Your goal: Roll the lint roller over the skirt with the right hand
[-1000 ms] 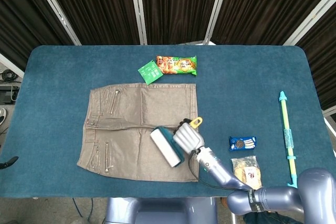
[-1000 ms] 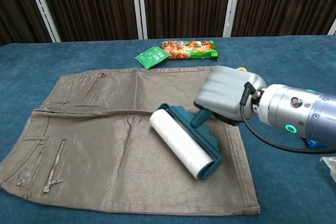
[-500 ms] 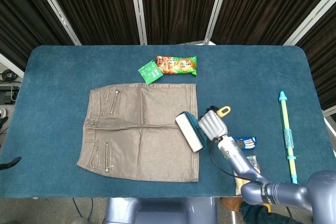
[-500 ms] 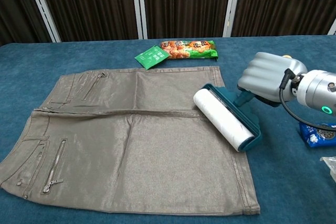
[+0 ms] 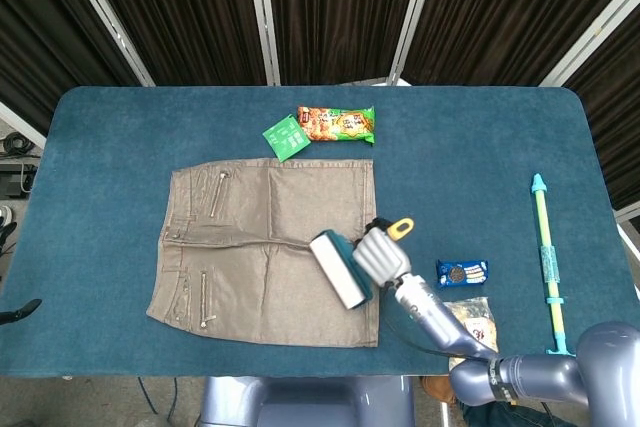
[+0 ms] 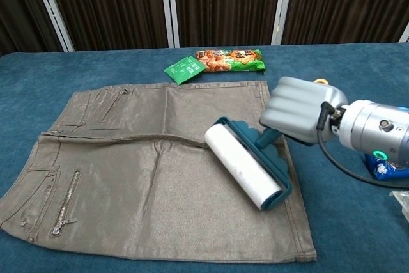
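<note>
My right hand (image 6: 300, 110) is wrapped tight round the lint roller (image 6: 246, 165) handle, w/ the drum lying on the skirt (image 6: 128, 177) near its right hem, so rolling's underway imo, but the left & middle still look untouched.

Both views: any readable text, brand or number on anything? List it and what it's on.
None legible.
Orange and green snack bag: print there, too blurred.
Small green packet: pale marks, too small.
Blue cookie pack: picture only, text unreadable.
Clear snack bag: label blurred.
Lint roller, skirt, right hand: no text visible.
</note>
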### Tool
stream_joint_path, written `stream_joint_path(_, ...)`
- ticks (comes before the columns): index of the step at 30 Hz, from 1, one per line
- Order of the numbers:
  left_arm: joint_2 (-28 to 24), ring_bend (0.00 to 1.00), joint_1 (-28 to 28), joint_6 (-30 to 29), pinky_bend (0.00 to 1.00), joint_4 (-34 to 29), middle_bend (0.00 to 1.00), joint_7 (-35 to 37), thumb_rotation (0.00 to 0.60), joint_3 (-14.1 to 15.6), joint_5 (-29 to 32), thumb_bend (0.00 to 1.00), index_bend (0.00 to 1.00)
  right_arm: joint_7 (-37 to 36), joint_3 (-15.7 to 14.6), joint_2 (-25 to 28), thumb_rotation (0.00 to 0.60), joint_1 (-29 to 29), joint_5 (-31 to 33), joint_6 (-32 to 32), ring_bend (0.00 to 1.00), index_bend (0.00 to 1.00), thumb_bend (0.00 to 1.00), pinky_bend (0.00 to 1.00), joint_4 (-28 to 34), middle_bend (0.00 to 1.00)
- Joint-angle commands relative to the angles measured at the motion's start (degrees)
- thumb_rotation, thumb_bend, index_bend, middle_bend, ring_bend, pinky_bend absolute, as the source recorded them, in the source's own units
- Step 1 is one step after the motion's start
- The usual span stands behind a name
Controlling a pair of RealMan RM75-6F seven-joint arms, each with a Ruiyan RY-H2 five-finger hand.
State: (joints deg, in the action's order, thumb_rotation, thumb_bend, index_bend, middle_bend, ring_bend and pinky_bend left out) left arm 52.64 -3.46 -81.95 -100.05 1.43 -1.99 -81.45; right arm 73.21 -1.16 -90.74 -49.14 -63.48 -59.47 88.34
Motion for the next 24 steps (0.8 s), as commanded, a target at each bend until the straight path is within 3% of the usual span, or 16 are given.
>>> stream_joint_path(1, 0.0, 0.0, 0.0, 0.1, 0.0, 0.1, 0.0, 0.1, 0.6, 0.0, 0.0, 0.0, 0.0, 3.2, -0.1, -1.5, 0.6, -1.2, -0.7, -0.1, 0.43, 0.48, 0.98, 0.48, 3.0, 0.55)
stream_joint_path(14, -0.4, 0.0, 0.0, 0.3, 0.0, 0.7, 0.0, 1.4, 0.6, -0.1, 0.4, 0.0, 0.0, 12.1, -0.1, -7.4, 0.6, -4.7, 1.1, 0.5, 0.43, 0.47, 0.98, 0.48, 9.0, 0.55)
stream_joint_path(24, -0.5, 0.0, 0.0, 0.2, 0.0, 0.9, 0.0, 1.8, 0.6, -0.1, 0.3, 0.0, 0.0, 11.0, -0.8, -6.6, 0.6, -4.3, 2.0, -0.9, 0.43, 0.48, 0.98, 0.47, 3.8, 0.55)
